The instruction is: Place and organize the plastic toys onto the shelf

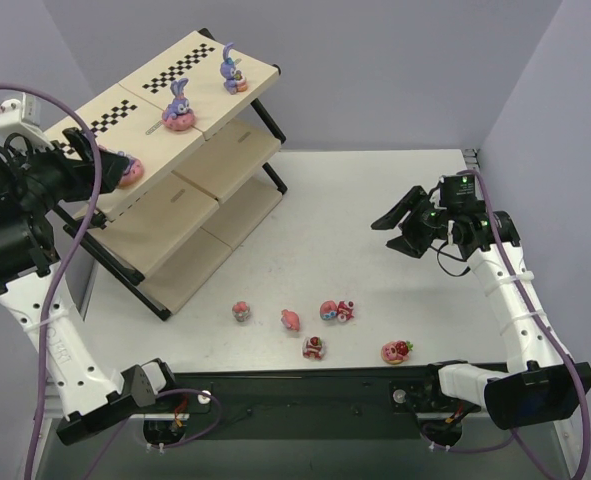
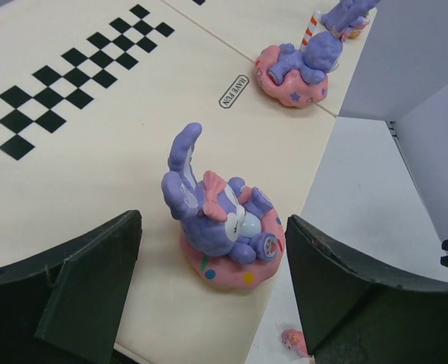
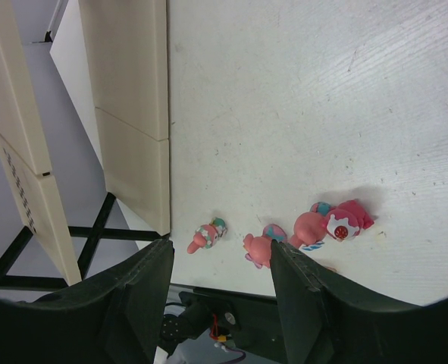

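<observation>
The shelf slants along the back left. Three purple bunny toys stand on its top board: one at the far end, one in the middle, one at the near end. My left gripper is open around that near bunny; its fingers stand clear of the pink base on both sides. Several pink toys lie on the table in front. My right gripper hangs open and empty above the table's right side, and its view looks down on those toys.
The near bunny sits close to the top board's edge. A small pink toy shows on the table below. The shelf's black frame legs reach the table. Grey walls close in the back and right.
</observation>
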You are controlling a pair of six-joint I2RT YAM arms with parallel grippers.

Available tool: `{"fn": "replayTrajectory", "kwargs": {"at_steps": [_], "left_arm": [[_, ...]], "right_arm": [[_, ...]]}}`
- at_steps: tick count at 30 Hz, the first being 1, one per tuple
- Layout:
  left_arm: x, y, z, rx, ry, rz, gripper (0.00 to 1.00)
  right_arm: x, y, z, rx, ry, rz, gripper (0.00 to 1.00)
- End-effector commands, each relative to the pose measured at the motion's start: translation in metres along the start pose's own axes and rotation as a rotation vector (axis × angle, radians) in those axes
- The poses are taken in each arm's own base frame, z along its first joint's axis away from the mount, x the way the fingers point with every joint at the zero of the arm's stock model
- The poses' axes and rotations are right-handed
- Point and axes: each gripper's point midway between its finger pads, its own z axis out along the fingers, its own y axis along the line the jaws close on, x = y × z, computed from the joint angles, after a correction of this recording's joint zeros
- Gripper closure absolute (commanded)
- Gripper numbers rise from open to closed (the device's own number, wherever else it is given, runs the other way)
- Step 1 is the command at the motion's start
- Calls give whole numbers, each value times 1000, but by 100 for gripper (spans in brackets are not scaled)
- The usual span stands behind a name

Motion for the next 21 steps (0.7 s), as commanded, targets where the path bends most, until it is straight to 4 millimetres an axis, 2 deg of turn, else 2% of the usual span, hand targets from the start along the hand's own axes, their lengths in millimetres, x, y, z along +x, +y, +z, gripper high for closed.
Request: {"fn": "replayTrajectory", "kwargs": {"at_steps": [1, 5, 9, 12, 15, 16, 18, 19, 21], "left_arm": [[-25, -6, -23, -90, -106, 76, 13], [-43, 0, -44, -216, -196, 111, 13], [-58, -13, -66, -245, -284, 156, 13], [-64, -44, -74, -141, -318, 201, 13], [-65, -81, -72, 45, -321, 217, 13], [-57, -105, -71, 189, -282, 229, 13], [-51, -133, -67, 387, -256, 193, 13], [-42, -150, -72, 507, -219, 191, 13], [-35, -165, -71, 609, -193, 148, 14]], "right_arm": [[11, 0, -8, -8, 24, -7, 46], [12, 0, -9, -10, 22, -9, 45], [13, -1, -9, -10, 24, -8, 45], [13, 0, -10, -10, 21, -12, 45], [11, 2, -13, -17, 13, -22, 45], [11, 2, -12, -15, 15, -22, 45], [10, 3, -14, -18, 7, -27, 45], [10, 4, -14, -19, 8, -32, 45], [9, 4, -16, -21, 2, -39, 45]]}}
